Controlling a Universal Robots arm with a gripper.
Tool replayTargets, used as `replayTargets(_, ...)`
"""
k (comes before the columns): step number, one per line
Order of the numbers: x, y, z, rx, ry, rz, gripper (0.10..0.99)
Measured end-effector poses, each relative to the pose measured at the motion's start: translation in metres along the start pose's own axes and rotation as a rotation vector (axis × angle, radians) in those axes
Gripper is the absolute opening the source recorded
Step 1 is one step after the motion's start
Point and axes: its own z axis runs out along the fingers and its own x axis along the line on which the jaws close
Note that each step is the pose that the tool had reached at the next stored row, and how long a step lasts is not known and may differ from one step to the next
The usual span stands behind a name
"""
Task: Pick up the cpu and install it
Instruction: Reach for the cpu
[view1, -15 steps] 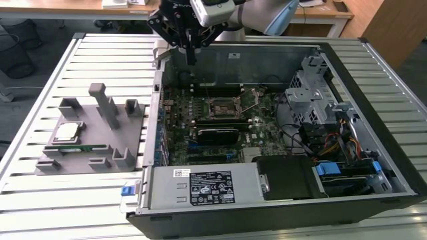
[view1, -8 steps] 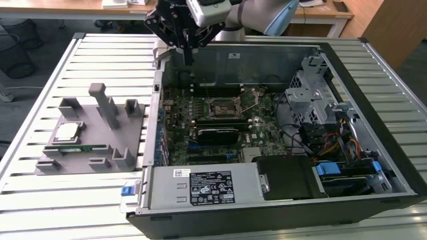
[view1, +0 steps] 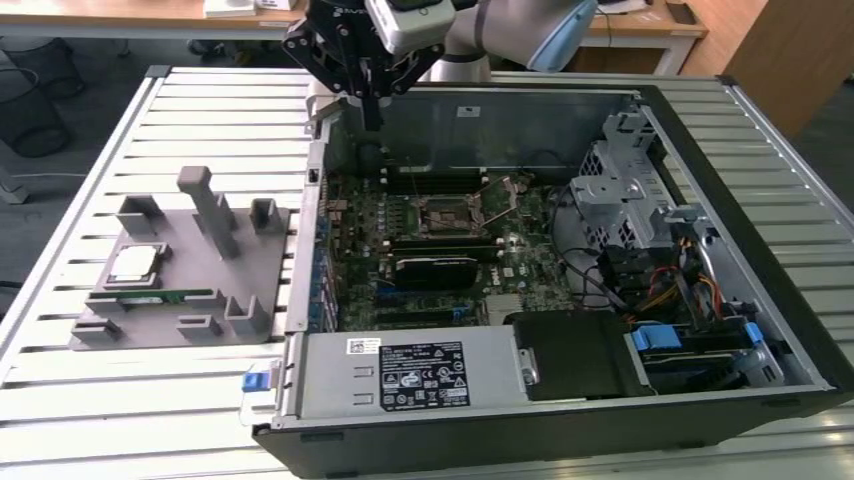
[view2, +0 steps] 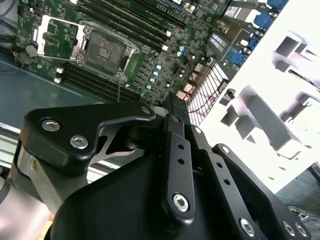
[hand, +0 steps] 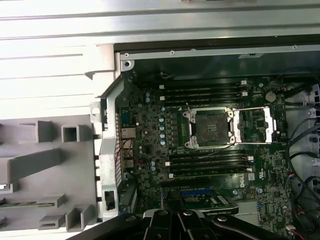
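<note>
The cpu (view1: 134, 263), a small square chip with a shiny silver top, lies on the grey holder block (view1: 174, 290) at the exterior view's left, outside the computer case. My gripper (view1: 372, 122) hangs high over the case's far left corner, well away from the cpu, its black fingers shut together with nothing between them. Both wrist views show the gripper (view2: 172, 99) (hand: 172, 214) above the motherboard edge. The bare cpu socket (view1: 447, 212) (hand: 209, 127) (view2: 102, 50) sits in the middle of the motherboard with its metal lid (hand: 255, 125) swung open.
A green memory stick (view1: 167, 297) lies on the holder near the cpu, among upright grey posts (view1: 214, 210). Inside the open case (view1: 561, 110) are a black heatsink (view1: 441, 268), a drive cage (view1: 621, 190), cables (view1: 667, 290) and the power supply (view1: 414, 375). Everything rests on a slatted metal table (view1: 174, 100).
</note>
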Motion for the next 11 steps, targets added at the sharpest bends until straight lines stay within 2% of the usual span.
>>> replayTargets(11, 0.0074, -0.0006, 0.0001, 0.0, 0.0, 0.0, 0.106)
